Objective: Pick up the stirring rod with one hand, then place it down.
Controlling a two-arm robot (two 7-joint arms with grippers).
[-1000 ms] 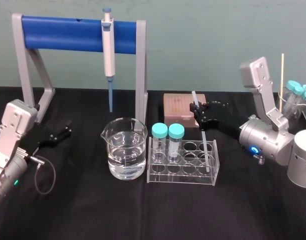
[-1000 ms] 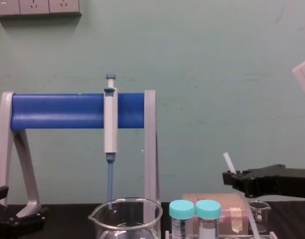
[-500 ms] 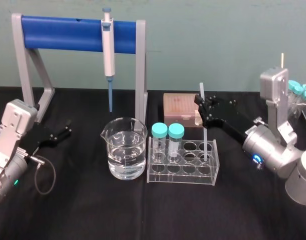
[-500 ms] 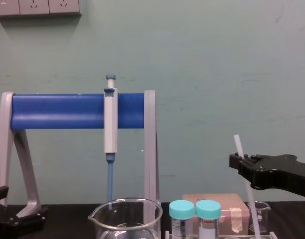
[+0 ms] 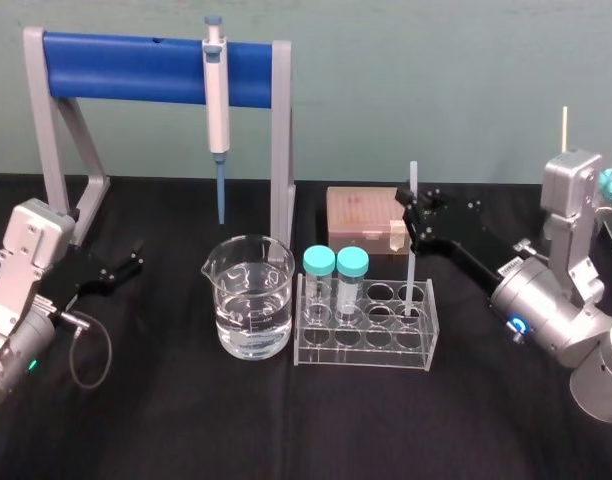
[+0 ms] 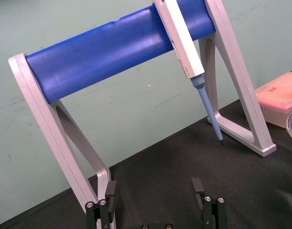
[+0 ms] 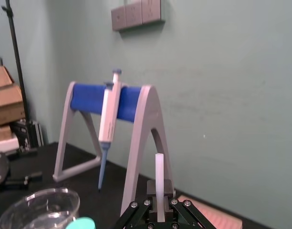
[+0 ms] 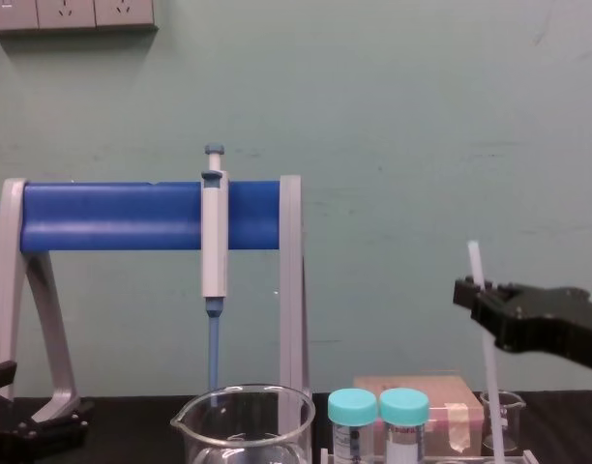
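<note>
My right fingers (image 5: 418,222) gripped the stirring rod (image 5: 410,275) near its top and held it upright, lower end in the clear rack (image 5: 366,345), arm reaching in roughly level. My left fingers (image 5: 126,268) sat spread, low at the desk's (image 5: 186,420) left.

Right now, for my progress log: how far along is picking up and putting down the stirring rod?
Done: the right pincer is shut on the stirring rod, holding it upright. In hand: the lift, as the rod's lower end sits inside the tube rack. Left: raising it clear, then placing it down. The left pincer is parked open at far left.
</note>
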